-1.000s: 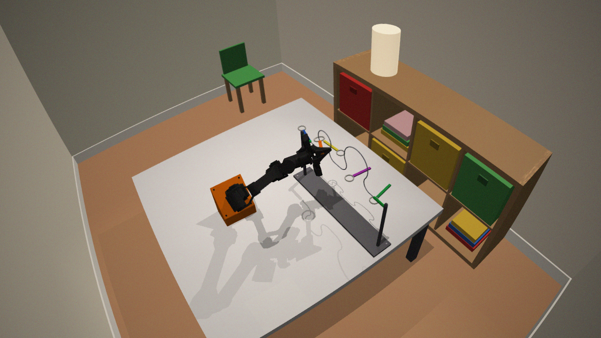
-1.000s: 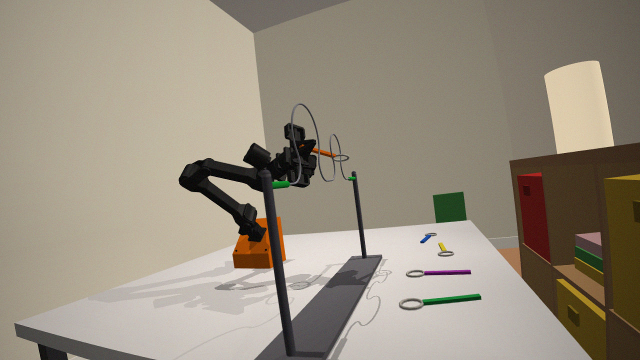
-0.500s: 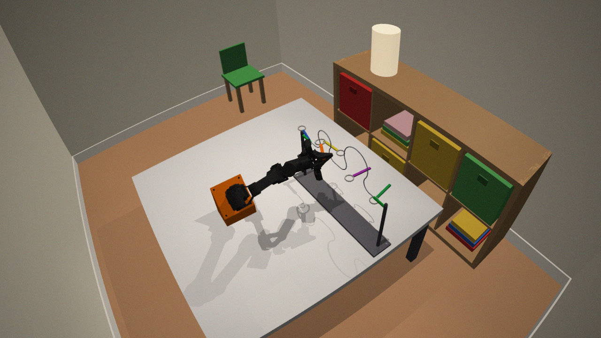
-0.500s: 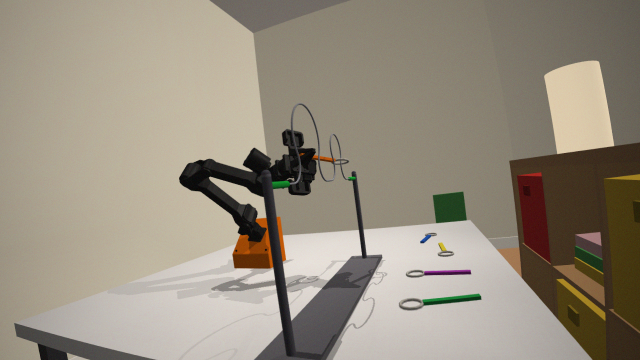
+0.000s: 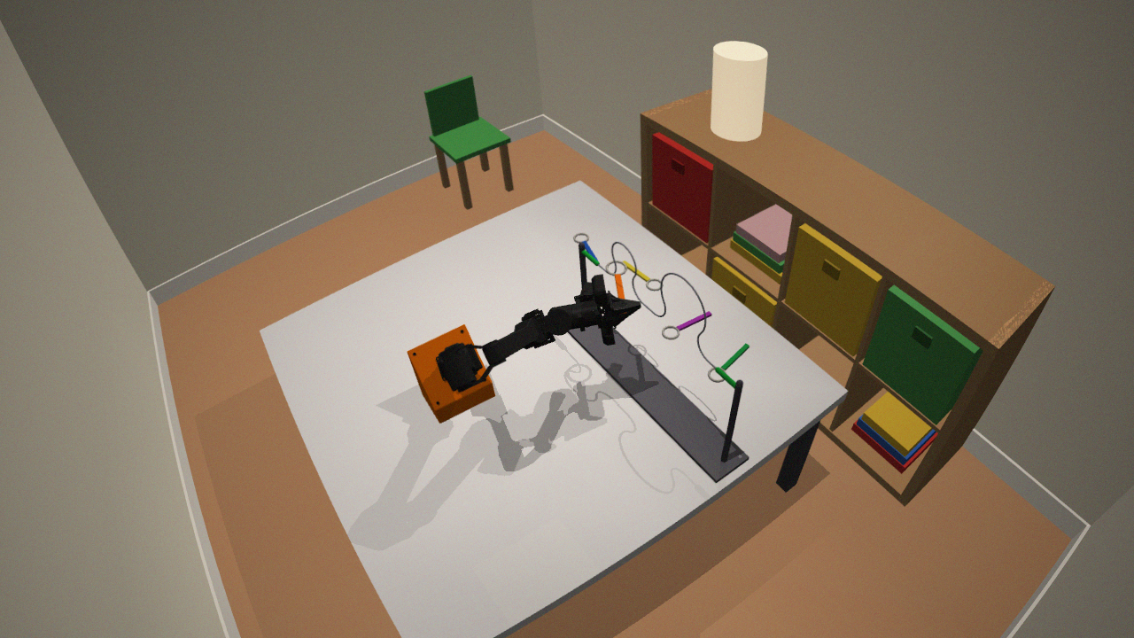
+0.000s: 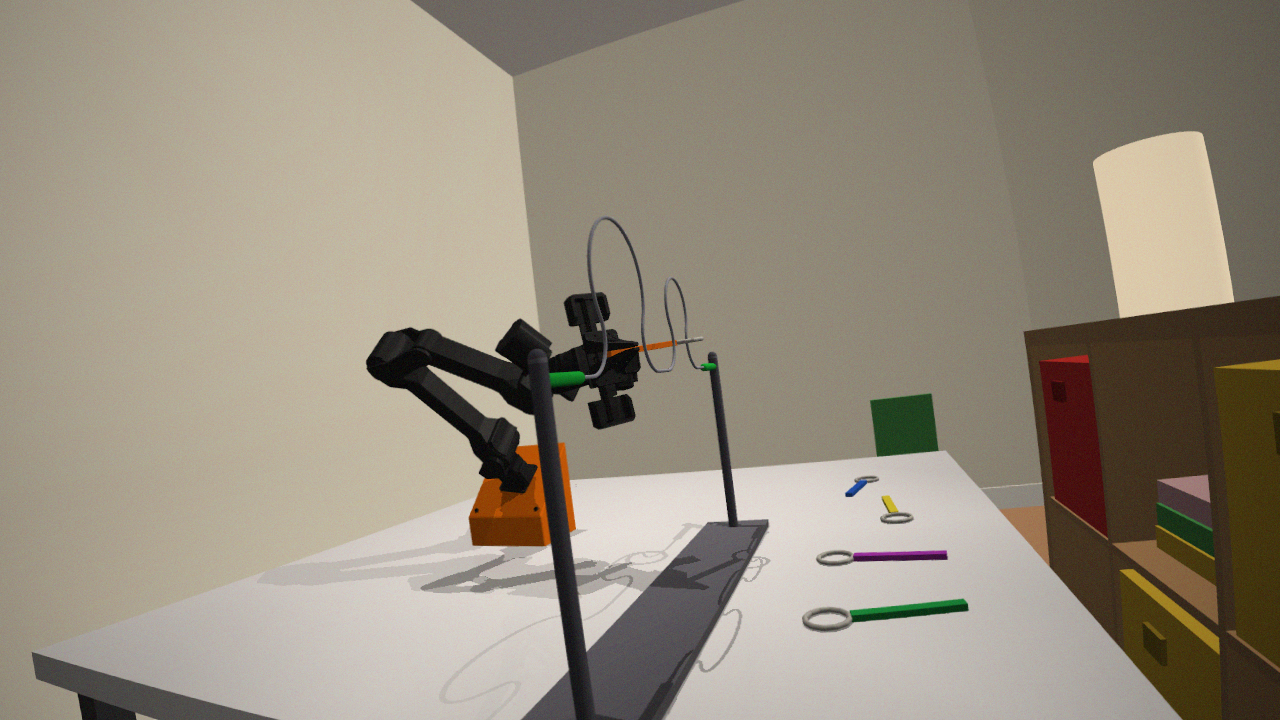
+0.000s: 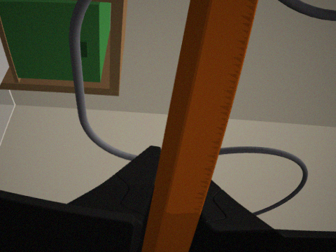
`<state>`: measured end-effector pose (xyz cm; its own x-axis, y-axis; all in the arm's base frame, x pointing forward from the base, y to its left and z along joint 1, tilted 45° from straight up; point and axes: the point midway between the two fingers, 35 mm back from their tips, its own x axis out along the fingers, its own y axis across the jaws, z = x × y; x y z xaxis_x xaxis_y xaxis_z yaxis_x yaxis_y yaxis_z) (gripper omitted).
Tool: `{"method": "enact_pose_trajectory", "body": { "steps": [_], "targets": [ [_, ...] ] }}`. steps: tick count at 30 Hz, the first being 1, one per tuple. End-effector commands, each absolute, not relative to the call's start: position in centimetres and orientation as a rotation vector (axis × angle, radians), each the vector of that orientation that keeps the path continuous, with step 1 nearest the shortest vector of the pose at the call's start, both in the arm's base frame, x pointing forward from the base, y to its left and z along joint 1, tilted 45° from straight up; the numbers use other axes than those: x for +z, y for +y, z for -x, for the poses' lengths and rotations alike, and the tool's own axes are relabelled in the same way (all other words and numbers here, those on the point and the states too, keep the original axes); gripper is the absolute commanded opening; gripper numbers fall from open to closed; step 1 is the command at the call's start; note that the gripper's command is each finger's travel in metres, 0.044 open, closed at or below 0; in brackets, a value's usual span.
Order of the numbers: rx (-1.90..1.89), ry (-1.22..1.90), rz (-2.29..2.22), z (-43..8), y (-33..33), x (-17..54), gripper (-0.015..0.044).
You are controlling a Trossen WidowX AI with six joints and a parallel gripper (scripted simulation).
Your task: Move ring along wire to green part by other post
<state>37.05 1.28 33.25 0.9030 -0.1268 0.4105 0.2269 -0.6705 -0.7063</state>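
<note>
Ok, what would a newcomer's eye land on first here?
Probably the black arm on its orange base, reaching toward the looping grey wire strung between two posts. Then the glowing white cylinder atop the brown shelf unit beyond the table's edge.

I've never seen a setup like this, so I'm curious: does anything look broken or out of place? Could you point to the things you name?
Nothing stands out: the wire [image 5: 701, 305] [image 6: 641, 295] [image 7: 78, 70] looks unbroken, and both posts [image 5: 733, 420] [image 6: 556, 501] [image 6: 723, 438] stand upright.

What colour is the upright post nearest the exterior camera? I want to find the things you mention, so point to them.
Dark grey post [image 5: 733, 420] [image 6: 559, 537]; shows best in the exterior view.
</note>
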Motion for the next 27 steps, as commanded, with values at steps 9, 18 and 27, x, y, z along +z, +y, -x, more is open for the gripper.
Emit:
{"method": "enact_pose_trajectory", "body": {
  "steps": [9, 18, 27],
  "targets": [
    [-0.486, 0.015, 2.042, -37.4, -0.7, 30.0, -0.0150],
    [-0.449, 0.051, 1.931, -37.6, -1.5, 28.3, -0.0150],
    [-0.338, 0.049, 1.777, -38.7, -2.5, 25.9, -0.0150]
  ]
}}
